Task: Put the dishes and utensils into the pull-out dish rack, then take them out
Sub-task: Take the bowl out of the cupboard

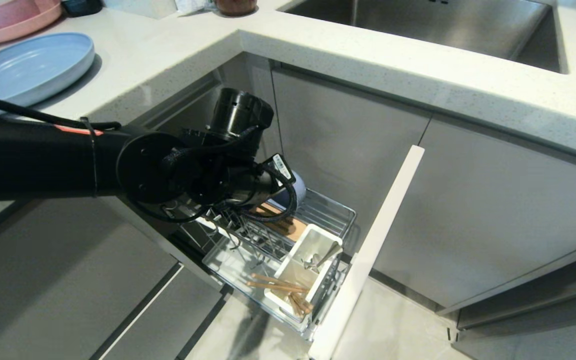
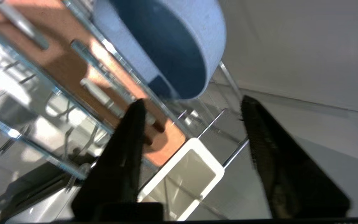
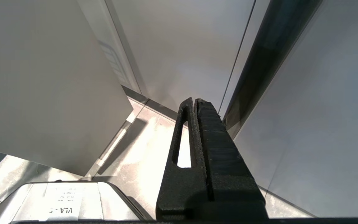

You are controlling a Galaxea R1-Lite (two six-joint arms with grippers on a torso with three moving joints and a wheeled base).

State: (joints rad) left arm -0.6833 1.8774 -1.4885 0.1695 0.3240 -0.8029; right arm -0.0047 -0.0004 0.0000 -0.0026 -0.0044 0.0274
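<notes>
Left wrist view shows the left pincer with jaws apart just beside the pale blue bowl resting on its side in the pull-out dish rack, so any withdrawal should rise straight, clear of the wires.

**Three cameras, one shared rack**

The head view looks steeply down over the white speckled stone worktop onto the narrow chrome wire pull-out rack at lower centre. The left wrist view sits close above that rack, sharing its white plastic cutlery caddy. The right wrist view faces grey cabinet fronts and floor, nearby.
</notes>
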